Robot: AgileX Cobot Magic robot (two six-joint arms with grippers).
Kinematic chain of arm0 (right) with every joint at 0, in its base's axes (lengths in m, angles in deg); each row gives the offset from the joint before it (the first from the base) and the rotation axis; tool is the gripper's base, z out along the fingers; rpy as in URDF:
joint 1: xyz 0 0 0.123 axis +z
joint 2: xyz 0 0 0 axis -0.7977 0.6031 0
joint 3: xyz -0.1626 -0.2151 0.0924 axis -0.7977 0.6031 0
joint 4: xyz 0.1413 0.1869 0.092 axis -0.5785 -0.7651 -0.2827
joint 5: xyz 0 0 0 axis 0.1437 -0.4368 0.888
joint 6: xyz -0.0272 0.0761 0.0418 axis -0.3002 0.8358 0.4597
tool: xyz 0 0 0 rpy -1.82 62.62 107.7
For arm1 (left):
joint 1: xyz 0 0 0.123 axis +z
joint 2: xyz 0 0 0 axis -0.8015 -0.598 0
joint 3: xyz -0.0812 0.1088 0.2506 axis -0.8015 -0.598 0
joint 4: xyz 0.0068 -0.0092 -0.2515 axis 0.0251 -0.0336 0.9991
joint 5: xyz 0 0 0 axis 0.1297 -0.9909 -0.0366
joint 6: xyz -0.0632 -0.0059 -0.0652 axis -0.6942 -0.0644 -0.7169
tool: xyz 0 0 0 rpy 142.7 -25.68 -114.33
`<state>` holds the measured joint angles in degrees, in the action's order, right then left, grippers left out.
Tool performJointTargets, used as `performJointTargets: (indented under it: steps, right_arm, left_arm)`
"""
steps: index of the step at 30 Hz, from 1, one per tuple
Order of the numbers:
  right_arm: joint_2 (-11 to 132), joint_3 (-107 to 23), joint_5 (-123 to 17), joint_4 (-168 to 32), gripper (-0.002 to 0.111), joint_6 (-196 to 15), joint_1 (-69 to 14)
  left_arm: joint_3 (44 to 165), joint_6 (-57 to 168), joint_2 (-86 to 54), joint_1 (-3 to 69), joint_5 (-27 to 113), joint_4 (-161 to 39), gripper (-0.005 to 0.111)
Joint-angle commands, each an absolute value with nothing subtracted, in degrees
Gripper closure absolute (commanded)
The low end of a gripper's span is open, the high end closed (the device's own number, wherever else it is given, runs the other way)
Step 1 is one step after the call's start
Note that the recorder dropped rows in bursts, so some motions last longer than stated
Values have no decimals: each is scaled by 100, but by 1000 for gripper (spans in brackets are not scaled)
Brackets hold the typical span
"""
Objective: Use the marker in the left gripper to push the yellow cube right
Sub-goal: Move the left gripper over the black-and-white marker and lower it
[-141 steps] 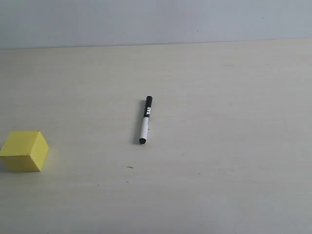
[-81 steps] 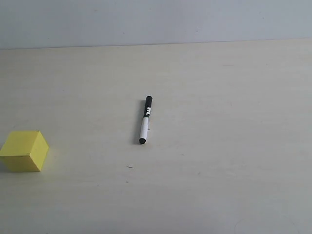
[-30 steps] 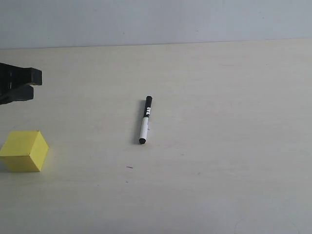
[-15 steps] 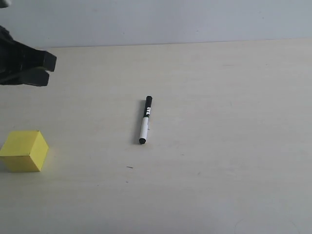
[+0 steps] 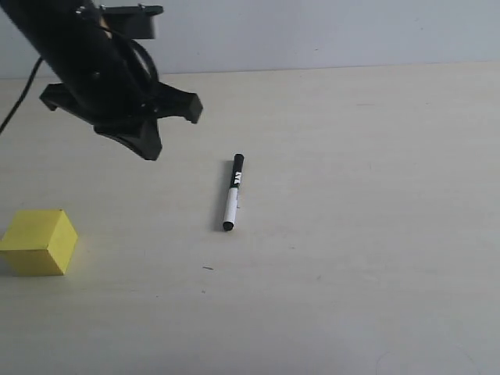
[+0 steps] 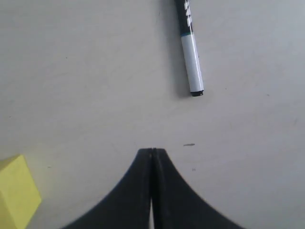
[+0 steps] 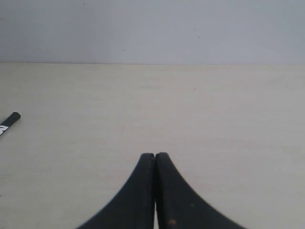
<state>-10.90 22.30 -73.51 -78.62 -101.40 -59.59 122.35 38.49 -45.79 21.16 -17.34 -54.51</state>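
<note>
Step in hand: reach for pickup, no grasp yet. Left tool [image 5: 148, 148] hangs above the desk [image 5: 351, 234], up and left of the marker [image 5: 232, 193] in the exterior view, not touching it. Its fingers are pressed together tip to tip with nothing between them, clear in the left wrist view. Right tool [image 7: 155, 157] is also closed flat and empty; it looks parked away from the action and is not seen in the exterior view.

Marker lies flat on the desk near the middle, black cap end pointing away from the exterior camera, white barrel nearer, a bit off straight. Yellow cube [image 5: 37, 242] sits on the desk at the near left, well apart from the marker and untouched. Its left side is close to that view's left edge.

Progress: early, I judge. The task wants the marker in the left tool, and it is loose on the desk, so the push cannot start.

Next move calls for:
- spreading the left tool's fingers, since closed tips cannot take the barrel
- centring over the marker, fingers set across its length, then lowering and closing
- carrying the marker round to the cube's left face and pushing right

Risk, my guess: the thin round barrel may roll or skid if one finger lands first.
</note>
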Motion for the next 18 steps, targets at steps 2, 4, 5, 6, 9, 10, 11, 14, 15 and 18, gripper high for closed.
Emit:
performJointTargets:
  steps: [2,4,5,6,9,10,11,14,15,18]
  right_arm:
    - [-1112,2255,-7324,-7878,108,-10146,-5994]
    - [-1112,2255,-7324,-7878,108,-10146,-5994]
    - [-1112,2255,-7324,-7878,108,-10146,-5994]
    - [-1112,2255,-7324,-7878,108,-10146,-5994]
    - [-1112,2255,-7324,-7878,108,-10146,-5994]
    - [-1112,2255,-7324,-7878,108,-10146,-5994]
    - [-1112,2255,-7324,-7878,108,-10146,-5994]
    - [-1112,2255,-7324,-7878,108,-10146,-5994]
    - [-1112,2255,-7324,-7878,108,-10146,-5994]
    - [-1112,2255,-7324,-7878,108,-10146,-5994]
  left_arm:
    - [13133,3159,-5318,1491,-2008,-5903,107]
    - [13481,3159,-5621,1306,-2098,-5968,107]
    - [13618,3159,-5773,1246,-2130,-6001,107]
    - [13776,3159,-5921,1191,-2209,-6007,107]
    - [14174,3145,-6307,1153,-2408,-6007,107]
    - [14284,3098,-6425,1153,-2451,-6007,107]
    - [14345,3023,-6504,1153,-2462,-6007,107]
    - [14424,3010,-6703,1166,-2384,-6018,98]
    - [14424,3010,-6756,1166,-2330,-6027,90]
    - [14424,3010,-6902,1166,-2304,-6027,69]
